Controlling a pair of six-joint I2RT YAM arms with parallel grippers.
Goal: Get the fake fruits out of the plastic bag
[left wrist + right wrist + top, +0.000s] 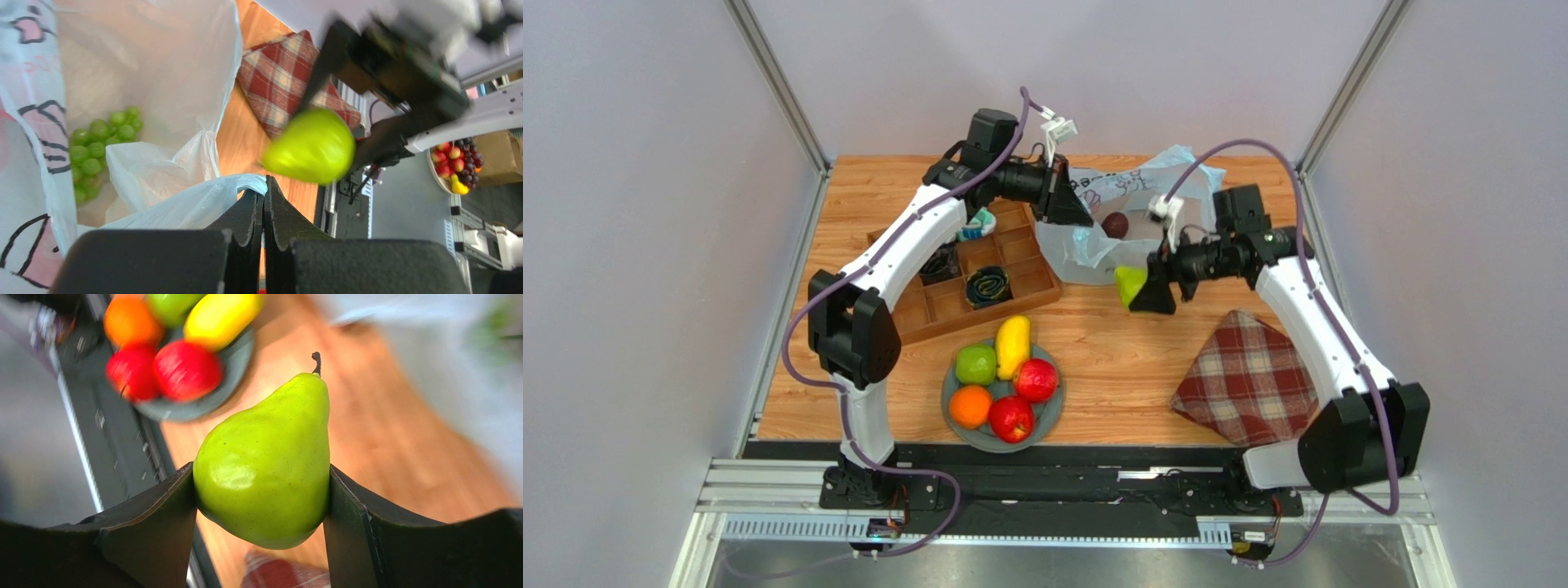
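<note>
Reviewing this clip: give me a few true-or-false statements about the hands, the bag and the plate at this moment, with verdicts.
1. The right hand holds a green pear. True.
2. The left hand is open and clear of the bag. False: it is shut, pinching the bag's edge.
3. The plate holds five fruits. True.
4. The bag is empty. False: grapes and a plum are inside.
5. The cloth lies under the plate. False: it lies apart from the plate, by the right arm.
</note>
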